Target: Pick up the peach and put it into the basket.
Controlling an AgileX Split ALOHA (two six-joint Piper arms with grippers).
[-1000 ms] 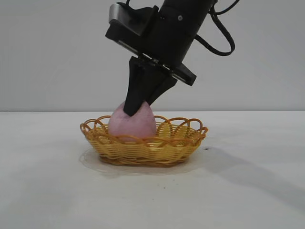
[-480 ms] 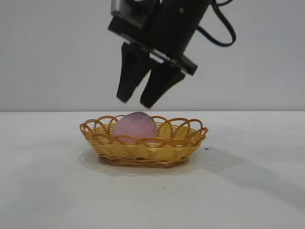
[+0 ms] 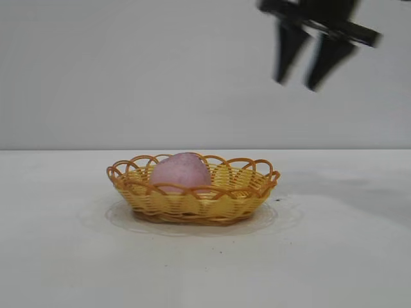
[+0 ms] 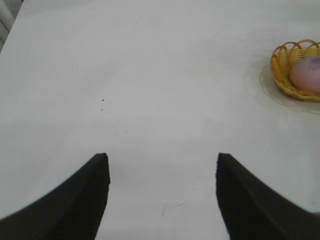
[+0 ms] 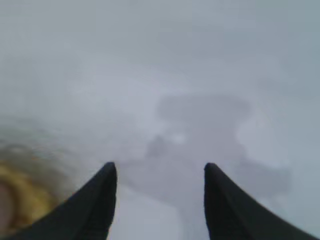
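Observation:
The dull pink peach lies inside the yellow-tan wicker basket in the middle of the white table. Both also show in the left wrist view, the peach in the basket far off. My right gripper is open and empty, high above the table and to the right of the basket. In its own wrist view the right gripper hangs over bare table, with the basket as a blur at the edge. My left gripper is open and empty over bare table, away from the basket.
The white table is bare around the basket. A plain grey wall stands behind it. The right arm's shadow falls on the table under the gripper.
The right gripper opened and let go of the peach, which now rests in the basket. The gripper then rose and moved up and to the right, away from the basket.

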